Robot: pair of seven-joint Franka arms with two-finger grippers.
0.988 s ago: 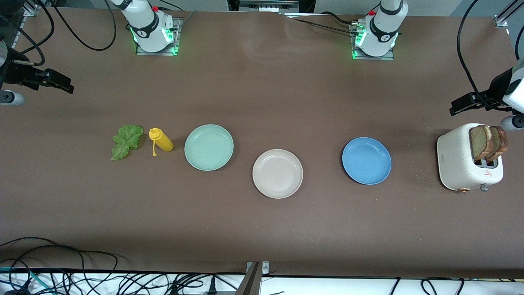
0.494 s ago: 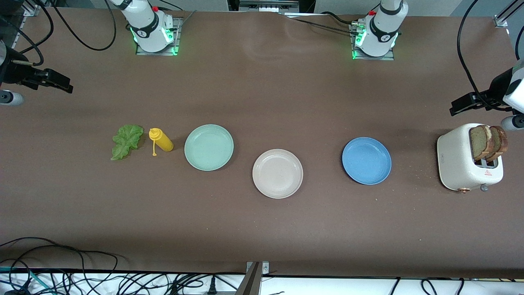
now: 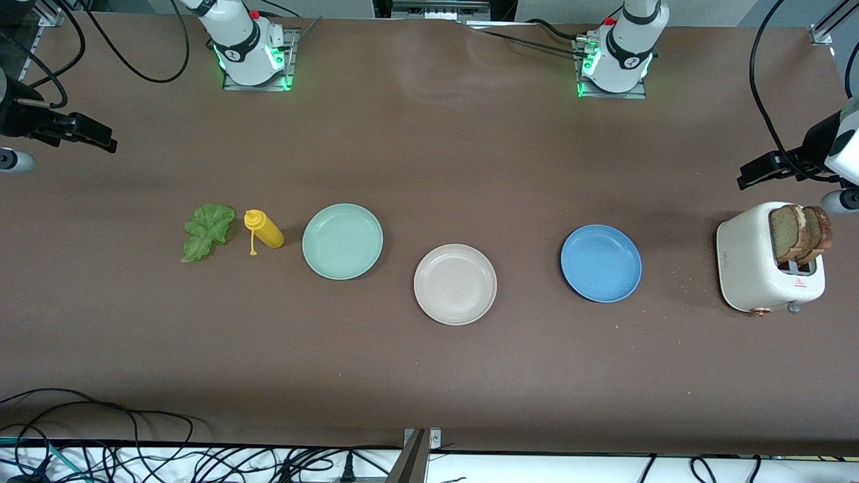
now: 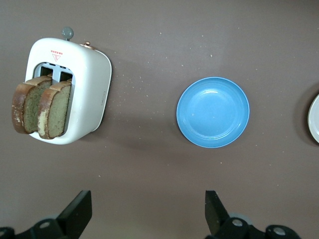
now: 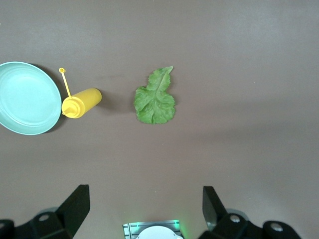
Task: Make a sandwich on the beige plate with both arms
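The beige plate [image 3: 455,284] lies empty at the table's middle; its edge shows in the left wrist view [image 4: 315,119]. Two brown-crusted bread slices [image 3: 800,233] stand in a white toaster [image 3: 768,260] at the left arm's end, also in the left wrist view [image 4: 41,107]. A green lettuce leaf [image 3: 207,231] lies flat at the right arm's end, also in the right wrist view [image 5: 155,97]. My left gripper [image 4: 148,214] is open and empty, high over bare table near the toaster. My right gripper [image 5: 146,209] is open and empty, high over bare table near the lettuce.
A yellow mustard bottle [image 3: 264,229] lies beside the lettuce, then a mint-green plate [image 3: 342,241]. A blue plate [image 3: 600,263] lies between the beige plate and the toaster. Cables hang along the table edge nearest the front camera.
The right gripper has drifted slightly toward its end of the table and toward the bases. The left arm and all objects are unmoved.
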